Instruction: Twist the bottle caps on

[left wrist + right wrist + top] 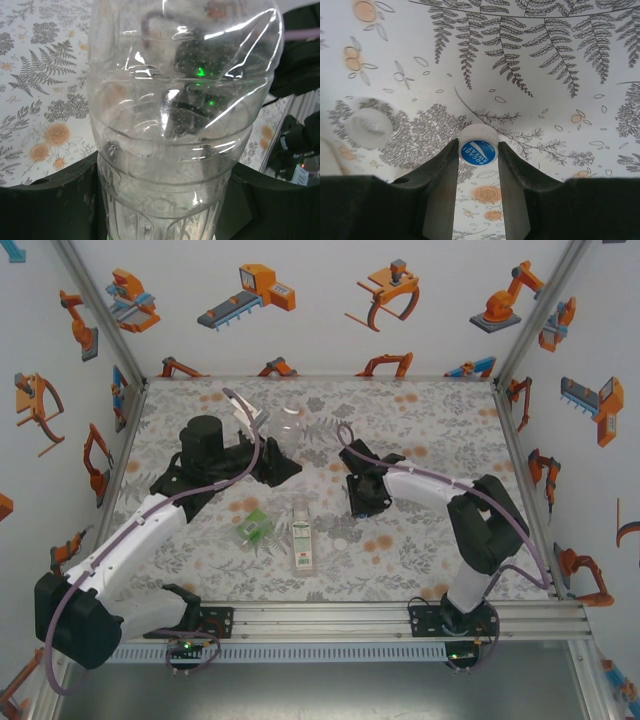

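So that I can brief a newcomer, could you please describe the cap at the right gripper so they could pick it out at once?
On the floral tablecloth, find the right gripper; the cap sits between its fingertips. It is white with a round blue sticker lettered in white, unlike the plain pale cap lying to its left in the wrist view.

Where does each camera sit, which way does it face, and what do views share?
Top external: above and behind the bases, looking down on the floral table; left arm and right arm show.
Left wrist: on the left arm, looking along the left tool at the clear bottle it clamps; fingers show.
Right wrist: on the right arm, looking down at the table; right tool tips flank a blue-labelled cap.
Shared: top and left wrist both catch the clear bottle.
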{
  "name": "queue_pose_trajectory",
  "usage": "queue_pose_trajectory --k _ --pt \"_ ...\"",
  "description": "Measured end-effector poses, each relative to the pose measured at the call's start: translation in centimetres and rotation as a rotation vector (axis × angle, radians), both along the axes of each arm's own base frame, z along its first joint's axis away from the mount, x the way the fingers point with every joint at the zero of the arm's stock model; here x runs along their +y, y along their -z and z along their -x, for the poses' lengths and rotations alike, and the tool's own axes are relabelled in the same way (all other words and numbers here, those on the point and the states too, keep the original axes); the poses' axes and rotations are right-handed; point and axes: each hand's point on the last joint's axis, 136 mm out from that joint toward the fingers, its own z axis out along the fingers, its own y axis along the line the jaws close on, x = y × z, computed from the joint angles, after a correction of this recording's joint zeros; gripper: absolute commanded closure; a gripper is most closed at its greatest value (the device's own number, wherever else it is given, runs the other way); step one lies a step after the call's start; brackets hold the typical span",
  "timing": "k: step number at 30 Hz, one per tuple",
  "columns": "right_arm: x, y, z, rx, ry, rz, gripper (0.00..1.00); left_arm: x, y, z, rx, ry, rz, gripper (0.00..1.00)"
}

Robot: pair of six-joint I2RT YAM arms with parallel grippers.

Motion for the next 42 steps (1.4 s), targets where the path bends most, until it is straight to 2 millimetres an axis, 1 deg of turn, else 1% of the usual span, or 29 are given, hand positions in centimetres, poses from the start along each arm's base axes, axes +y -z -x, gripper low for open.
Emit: queue_pose_trajectory --k 3,6,8,11,13,14,17,18,19,21,25,31,34,36,42 --pt "0.5 -3.6 -0.3 -0.078 -0.017 -0.069 0.82 0.0 -0.4 0.7 -0.032 0.044 -0.054 1.0" --pt "0.9 -8.0 -0.4 -0.181 -0.045 -0.147 0.84 -0.1 -0.8 1.3 -0.081 0.092 -0.105 1.0" --pt "1.0 -10.8 -0.3 -0.251 -0.072 -0.192 0.85 -0.2 -0.6 1.8 -0.109 0.127 -0.142 1.0" --pt "1.2 -15.0 0.3 -0.363 -0.147 -0.263 0.85 -0.4 0.3 2.7 -0.139 0.185 -0.2 1.0" --pt "1.3 -17.6 1.3 -0.442 -0.22 -0.31 0.85 -0.7 1.3 3.6 -0.16 0.238 -0.247 1.0" --pt "1.2 -18.6 1.7 -0.474 -0.25 -0.324 0.85 -0.9 1.8 4.1 -0.172 0.265 -0.274 1.0" --pt "1.2 -22.0 3.5 -0.587 -0.367 -0.379 0.86 -1.9 3.4 6.1 -0.221 0.36 -0.373 1.0" --pt "1.3 -23.2 4.2 -0.625 -0.411 -0.399 0.87 -2.3 3.7 6.8 -0.235 0.392 -0.399 1.0" --pt "1.3 -24.2 4.9 -0.663 -0.455 -0.42 0.91 -2.6 4.0 7.3 -0.244 0.418 -0.42 1.0" --pt "1.5 -25.9 6.3 -0.728 -0.539 -0.455 0.94 -3.0 4.3 7.8 -0.261 0.451 -0.45 1.0" --pt "1.6 -27.9 9.4 -0.835 -0.71 -0.504 0.93 -3.7 4.9 8.7 -0.285 0.498 -0.488 1.0" --pt "1.9 -29.5 13.0 -0.945 -0.947 -0.532 0.93 -5.1 5.7 10.2 -0.31 0.577 -0.516 1.0" --pt "2.2 -29.8 14.1 -0.97 -1.028 -0.547 0.93 -5.7 5.7 10.7 -0.332 0.604 -0.524 1.0" --pt "2.4 -29.8 14.4 -0.976 -1.059 -0.553 0.93 -5.9 5.7 11.0 -0.343 0.618 -0.53 1.0" --pt "2.6 -29.0 15.3 -0.955 -1.115 -0.565 0.94 -6.2 6.1 11.8 -0.364 0.647 -0.557 1.0"
